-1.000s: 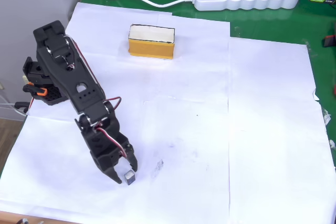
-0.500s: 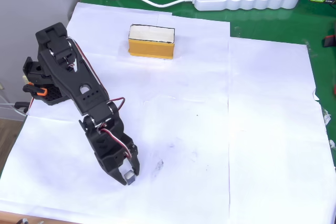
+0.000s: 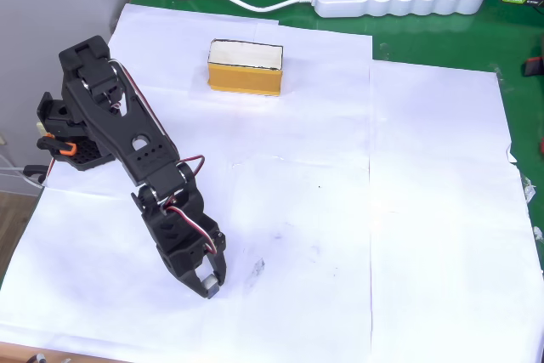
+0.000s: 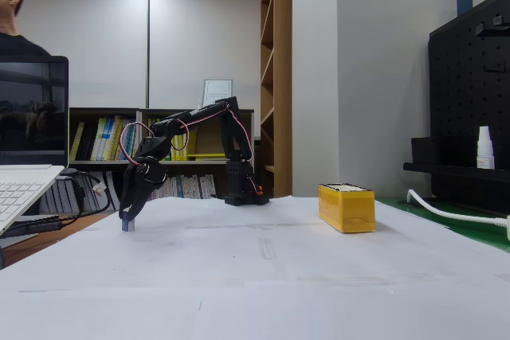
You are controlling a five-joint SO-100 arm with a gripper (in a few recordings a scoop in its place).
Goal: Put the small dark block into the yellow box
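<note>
Claw (image 3: 209,283) closed around small dark block (image 3: 209,288) (on paper), yellow box (image 3: 245,67) well apart

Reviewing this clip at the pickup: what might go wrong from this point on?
1. The pincer closes around the small dark block right at its fingertips, so the tiny cube may slip or pop out on lifting.
2. The fingertips sit at the white paper; dragging could wrinkle a sheet.
3. The yellow box lies far across the table, so a weak grip may drop the block short during the long carry.
</note>
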